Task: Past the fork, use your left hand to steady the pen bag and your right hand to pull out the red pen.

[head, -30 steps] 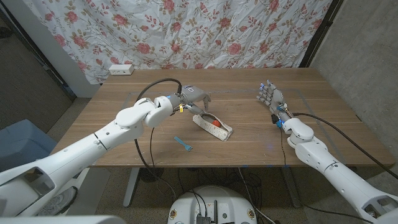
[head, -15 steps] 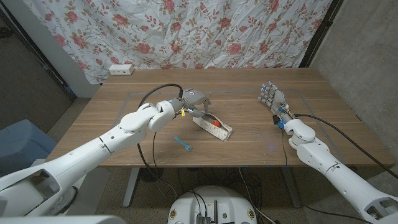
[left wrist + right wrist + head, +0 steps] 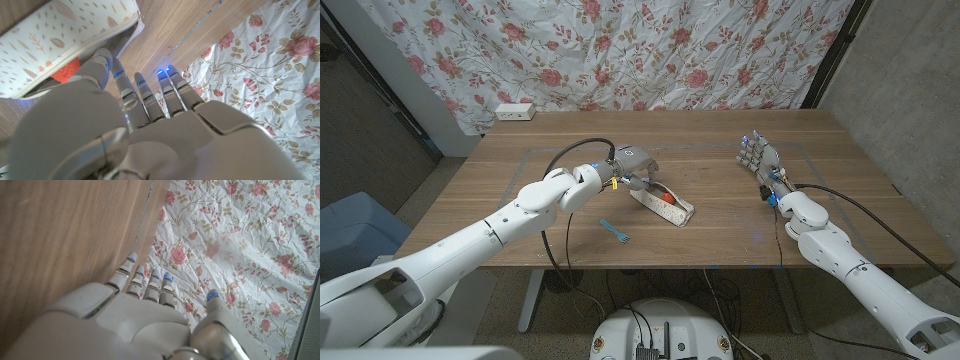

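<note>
Fork (image 3: pixel 615 232): small and blue, near the front edge of the desk (image 3: pixel 720 240), untouched, just short of the pen bag.

Pen bag (image 3: pixel 662 204): white, patterned, lying at an angle past the fork, mouth open toward the front right; same spot as a second ago.

Red pen (image 3: pixel 666 198): red visible inside the open bag, not yet pulled (red patch also seen in the left wrist view (image 3: pixel 67 70), beside the thumb).

Left hand (image 3: pixel 633 168): lowered a little over the last second, now sitting over the bag's far end; fingers stretched out and apart in the wrist view, thumb down beside the bag's rim, nothing gripped. Contact with the fabric hard to confirm (close, at the least).

Right hand (image 3: pixel 757 156): standing upright on the far right of the desk, well apart from the bag, fingers extended, holding nothing; unmoved across the last second.

Meaning for the task: steadying step nearly set, likely just a press down left; pull-out step not begun, right hand with the whole reach to the bag's mouth ahead.
</note>
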Robot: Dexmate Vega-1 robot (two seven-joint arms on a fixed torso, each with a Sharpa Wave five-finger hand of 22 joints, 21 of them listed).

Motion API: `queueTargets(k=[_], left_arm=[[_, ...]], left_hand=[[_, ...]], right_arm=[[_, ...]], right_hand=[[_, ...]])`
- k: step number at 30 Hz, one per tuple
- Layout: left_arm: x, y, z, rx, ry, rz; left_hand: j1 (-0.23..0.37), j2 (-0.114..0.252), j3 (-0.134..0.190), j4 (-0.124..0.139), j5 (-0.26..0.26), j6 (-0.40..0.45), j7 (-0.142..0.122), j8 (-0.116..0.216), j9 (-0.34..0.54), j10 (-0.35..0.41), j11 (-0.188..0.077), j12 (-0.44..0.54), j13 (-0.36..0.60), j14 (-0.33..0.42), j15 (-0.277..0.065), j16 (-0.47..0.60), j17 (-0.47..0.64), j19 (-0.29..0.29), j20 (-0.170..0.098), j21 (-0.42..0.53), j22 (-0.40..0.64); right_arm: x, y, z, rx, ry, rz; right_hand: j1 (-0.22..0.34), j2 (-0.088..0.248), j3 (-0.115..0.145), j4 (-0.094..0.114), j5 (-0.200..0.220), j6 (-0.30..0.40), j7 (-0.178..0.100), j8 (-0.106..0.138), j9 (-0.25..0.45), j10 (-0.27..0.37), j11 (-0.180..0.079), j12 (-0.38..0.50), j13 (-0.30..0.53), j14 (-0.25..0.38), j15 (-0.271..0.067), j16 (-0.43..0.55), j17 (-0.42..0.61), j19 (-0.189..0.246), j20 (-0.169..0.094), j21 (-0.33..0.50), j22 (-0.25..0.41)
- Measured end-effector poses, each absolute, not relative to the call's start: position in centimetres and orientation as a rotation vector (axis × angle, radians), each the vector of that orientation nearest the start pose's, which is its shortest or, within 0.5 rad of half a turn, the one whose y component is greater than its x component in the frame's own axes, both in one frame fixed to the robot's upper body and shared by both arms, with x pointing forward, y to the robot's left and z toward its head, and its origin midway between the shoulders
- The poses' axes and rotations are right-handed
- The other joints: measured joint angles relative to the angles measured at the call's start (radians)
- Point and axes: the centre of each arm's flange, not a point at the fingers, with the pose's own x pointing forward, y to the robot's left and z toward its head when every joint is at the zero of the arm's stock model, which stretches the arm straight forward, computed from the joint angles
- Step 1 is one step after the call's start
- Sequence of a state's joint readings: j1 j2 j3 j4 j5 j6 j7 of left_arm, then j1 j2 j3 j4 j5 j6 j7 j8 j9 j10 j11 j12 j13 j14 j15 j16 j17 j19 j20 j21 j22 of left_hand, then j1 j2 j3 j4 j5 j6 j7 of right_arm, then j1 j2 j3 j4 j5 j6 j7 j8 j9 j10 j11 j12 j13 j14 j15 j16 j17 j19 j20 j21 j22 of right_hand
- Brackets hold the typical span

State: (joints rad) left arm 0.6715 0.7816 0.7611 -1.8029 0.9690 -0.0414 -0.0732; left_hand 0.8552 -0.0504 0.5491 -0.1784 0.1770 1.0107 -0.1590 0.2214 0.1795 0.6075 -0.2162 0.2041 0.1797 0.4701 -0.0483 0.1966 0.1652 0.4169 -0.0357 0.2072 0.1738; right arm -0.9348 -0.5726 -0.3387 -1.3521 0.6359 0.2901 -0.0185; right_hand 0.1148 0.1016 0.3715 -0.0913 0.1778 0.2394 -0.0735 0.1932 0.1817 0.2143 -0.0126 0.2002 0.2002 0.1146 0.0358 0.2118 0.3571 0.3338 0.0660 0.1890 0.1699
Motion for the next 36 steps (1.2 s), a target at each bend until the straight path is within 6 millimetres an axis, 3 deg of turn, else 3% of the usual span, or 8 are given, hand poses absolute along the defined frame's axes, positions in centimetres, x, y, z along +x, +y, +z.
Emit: queueTargets(k=[24,36], left_arm=[[59.3,12.8,0.3,1.912,-0.938,-0.166],[59.5,13.1,0.3,1.915,-0.926,-0.180]], left_hand=[[0.018,0.010,-0.016,0.000,0.000,0.022,-0.002,-0.005,0.000,0.021,-0.007,0.000,0.000,0.012,0.002,0.000,0.005,0.016,-0.002,0.004,0.001],[0.031,-0.003,-0.044,0.003,0.000,-0.016,0.004,-0.029,0.000,0.021,-0.007,-0.008,0.000,0.012,0.002,-0.002,0.003,0.016,-0.002,0.004,0.001]], right_arm=[[64.1,-32.0,-5.6,0.007,-0.550,0.130],[64.0,-31.8,-5.5,0.007,-0.553,0.126]], right_hand=[[0.000,0.000,0.000,0.000,0.000,0.000,0.000,0.000,0.000,0.000,0.000,0.000,0.000,0.000,0.000,0.000,-0.005,0.000,0.000,0.000,0.000],[-0.007,0.007,0.000,0.000,0.000,0.000,0.000,0.000,0.000,0.000,0.000,0.000,0.000,0.000,0.000,0.000,-0.009,0.000,0.000,0.000,0.000]])
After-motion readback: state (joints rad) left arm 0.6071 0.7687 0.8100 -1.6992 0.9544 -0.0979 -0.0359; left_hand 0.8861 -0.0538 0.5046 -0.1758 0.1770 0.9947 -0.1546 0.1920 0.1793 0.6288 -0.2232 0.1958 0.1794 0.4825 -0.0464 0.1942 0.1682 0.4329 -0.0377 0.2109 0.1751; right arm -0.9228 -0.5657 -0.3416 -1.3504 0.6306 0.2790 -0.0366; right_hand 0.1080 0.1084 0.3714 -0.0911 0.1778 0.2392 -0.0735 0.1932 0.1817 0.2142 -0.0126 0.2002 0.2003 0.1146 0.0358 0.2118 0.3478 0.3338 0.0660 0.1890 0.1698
